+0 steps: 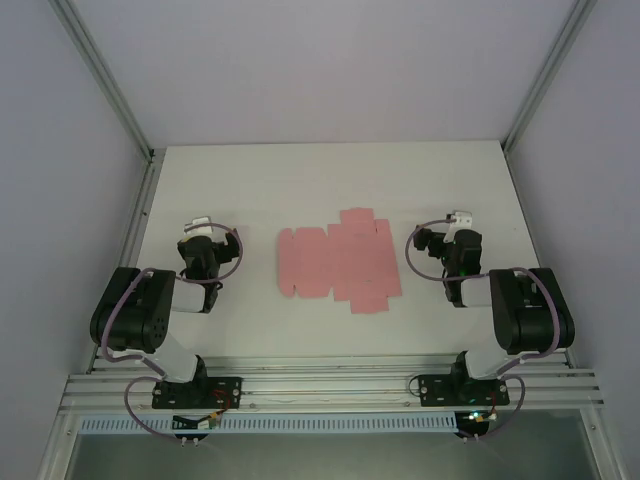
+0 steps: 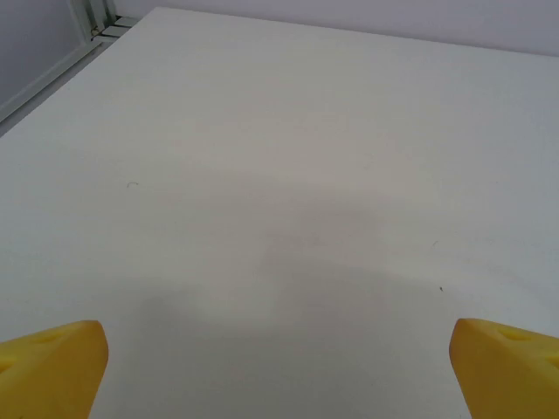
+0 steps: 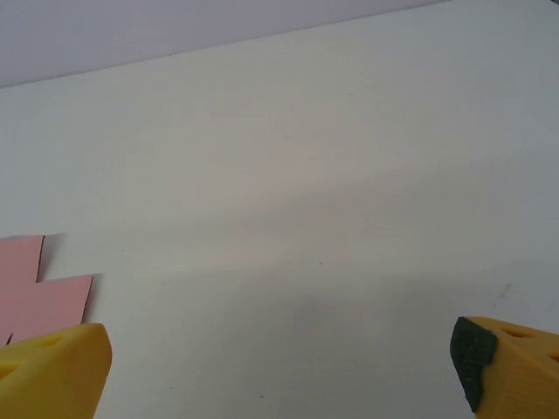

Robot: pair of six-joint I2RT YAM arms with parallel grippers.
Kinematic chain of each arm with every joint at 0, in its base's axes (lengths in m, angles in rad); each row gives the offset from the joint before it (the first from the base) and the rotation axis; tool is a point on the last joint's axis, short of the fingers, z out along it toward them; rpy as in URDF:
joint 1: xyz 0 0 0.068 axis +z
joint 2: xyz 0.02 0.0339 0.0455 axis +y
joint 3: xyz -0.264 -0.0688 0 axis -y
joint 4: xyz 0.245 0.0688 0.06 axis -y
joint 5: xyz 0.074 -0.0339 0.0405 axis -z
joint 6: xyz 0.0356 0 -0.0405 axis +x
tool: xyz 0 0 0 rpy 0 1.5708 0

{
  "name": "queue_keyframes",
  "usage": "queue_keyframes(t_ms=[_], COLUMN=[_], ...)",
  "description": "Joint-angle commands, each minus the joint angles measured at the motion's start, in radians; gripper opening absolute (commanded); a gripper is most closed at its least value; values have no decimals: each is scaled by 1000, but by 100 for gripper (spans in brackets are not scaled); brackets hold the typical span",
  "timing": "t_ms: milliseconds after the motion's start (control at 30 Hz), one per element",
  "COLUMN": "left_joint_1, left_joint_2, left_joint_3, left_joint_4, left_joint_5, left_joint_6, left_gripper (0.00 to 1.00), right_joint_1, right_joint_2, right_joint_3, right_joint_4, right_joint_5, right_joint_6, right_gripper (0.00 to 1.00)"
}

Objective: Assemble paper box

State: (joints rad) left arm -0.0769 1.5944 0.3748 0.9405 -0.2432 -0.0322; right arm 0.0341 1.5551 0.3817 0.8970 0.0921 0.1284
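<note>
The box (image 1: 338, 262) is seen as a flat pink die-cut sheet, unfolded, laid on the white worktop (image 1: 330, 180) about mid-width, between the two arms. Flaps and tabs are spread along its edges: one square flap juts out at the far side, another at the near side. From above no panel is seen raised. The left arm (image 1: 150, 310) is placed left of the box and the right arm (image 1: 520, 310) right of it, both bolted to the slotted metal base (image 1: 330, 385) at the near edge. Both wrists are pointed towards the far wall (image 1: 330, 70). The box is touched by neither arm, with bare worktop on both sides of it

In the left wrist view the left fingers (image 2: 52, 371) are shown as two yellow tips at the bottom corners, spread wide, nothing held between them. Bare worktop is seen ahead, and a metal rail (image 2: 100, 22) at the far left corner

In the right wrist view the right fingers (image 3: 52, 371) are likewise spread wide and empty. A dark pad (image 3: 472, 367) is seen on the inner face of the right-hand tip. A stepped corner of the box (image 3: 39, 301) is caught at the lower left edge, flat on the worktop, just beside the left-hand tip. That tip is not touching it
</note>
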Motion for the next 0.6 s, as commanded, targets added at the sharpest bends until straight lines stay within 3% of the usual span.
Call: queue_keyframes(t_ms=[0, 567], left_joint_1=[-4, -4], left_joint_2=[1, 1], left_joint_3=[10, 13], left_joint_4=[-3, -12], left_joint_5=[14, 14], left_joint_6=[12, 12], left_gripper=[100, 100], right_joint_1=[-3, -7], right_joint_2=[0, 0], right_joint_3=[10, 12], right_joint_4=[20, 14], right_joint_5=[-14, -23], right_joint_6=[17, 19], right_gripper=[100, 100])
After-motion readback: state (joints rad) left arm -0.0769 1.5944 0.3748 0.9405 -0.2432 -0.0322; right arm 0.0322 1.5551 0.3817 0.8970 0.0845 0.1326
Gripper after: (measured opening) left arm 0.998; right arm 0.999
